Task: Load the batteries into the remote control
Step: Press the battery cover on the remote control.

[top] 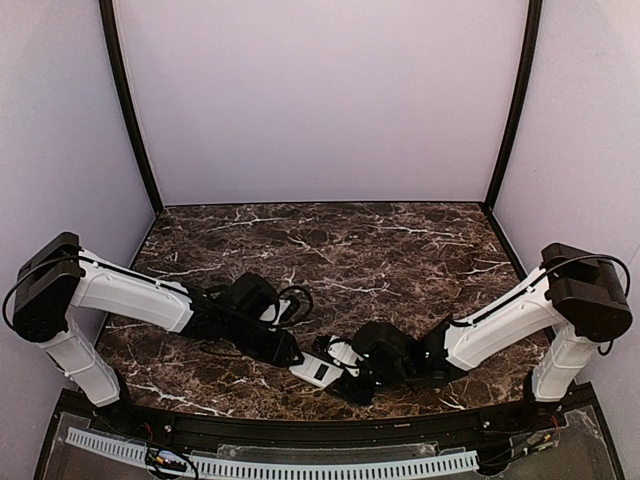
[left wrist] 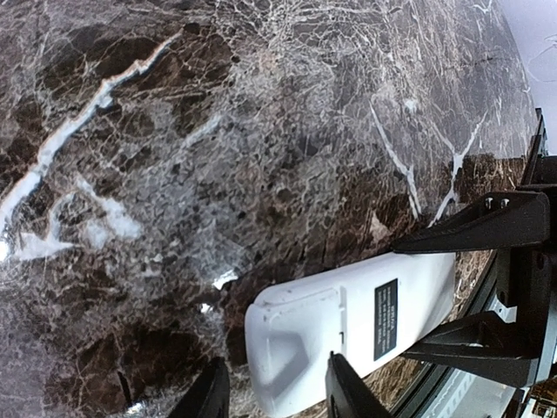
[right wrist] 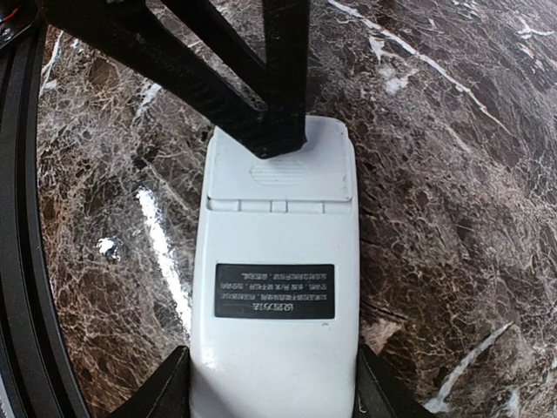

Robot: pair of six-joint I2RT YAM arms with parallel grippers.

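The left claw (left wrist: 277, 396) reaches in low from the left, its fingers part open around the cover end of the remote control (right wrist: 274, 244); one finger lies over the white back, the other stands just clear of it. The remote control lies face down on the marble table (top: 350, 250), near the front edge, black label (right wrist: 274, 291) up. The right claw (right wrist: 271, 396) grips its other end, a finger pressed to each side

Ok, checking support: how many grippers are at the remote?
2. The right gripper clamps the remote at its label end; the left gripper straddles its cover end, loosely.
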